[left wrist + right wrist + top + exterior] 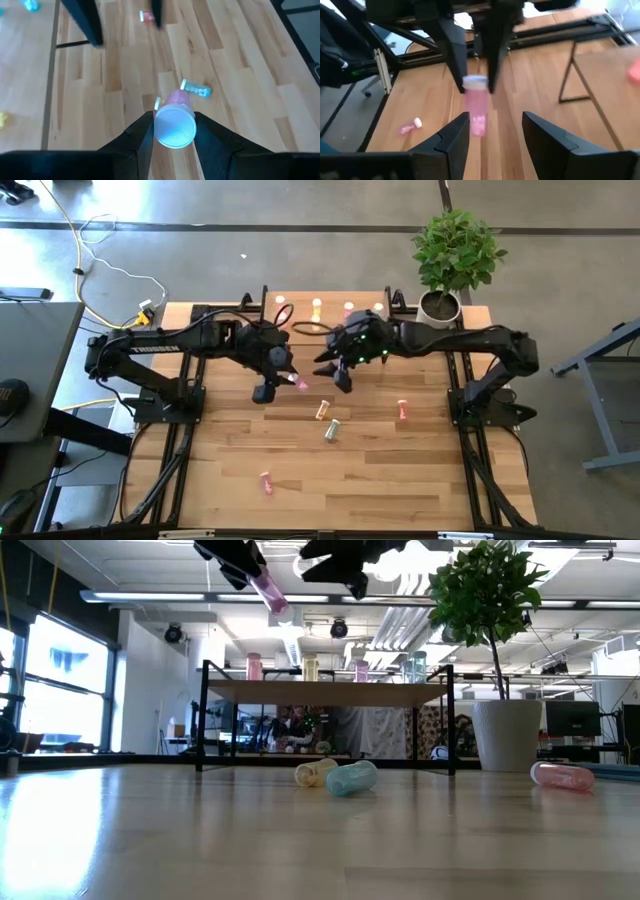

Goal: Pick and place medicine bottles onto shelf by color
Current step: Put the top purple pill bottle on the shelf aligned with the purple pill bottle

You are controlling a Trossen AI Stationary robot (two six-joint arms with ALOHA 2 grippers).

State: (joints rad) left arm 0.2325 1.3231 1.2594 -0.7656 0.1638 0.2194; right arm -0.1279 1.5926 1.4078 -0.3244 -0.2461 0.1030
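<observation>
We hold a pink bottle (174,120) in our left gripper (290,376), fingers clamped on its cap end, body sticking out past the tips, well above the table (420,470). Our right gripper (337,372) faces it just beside, jaws parted with nothing between them; in the right wrist view the bottle hangs in line with the gap but short of it.

Below both jaws the boards lie open. A yellow bottle (322,410) and a pale green bottle (332,429) lie close together near underneath, toward the front edge. A red-orange bottle (403,411) lies farther out on the right gripper's side, and another pink bottle (266,482) lies well apart near the front edge.

Behind the jaws stands the shelf (330,692), carrying several upright bottles. A potted plant (455,255) sits beyond its right end at the table's back corner.

We count one bottle held, four lying, several shelved.
</observation>
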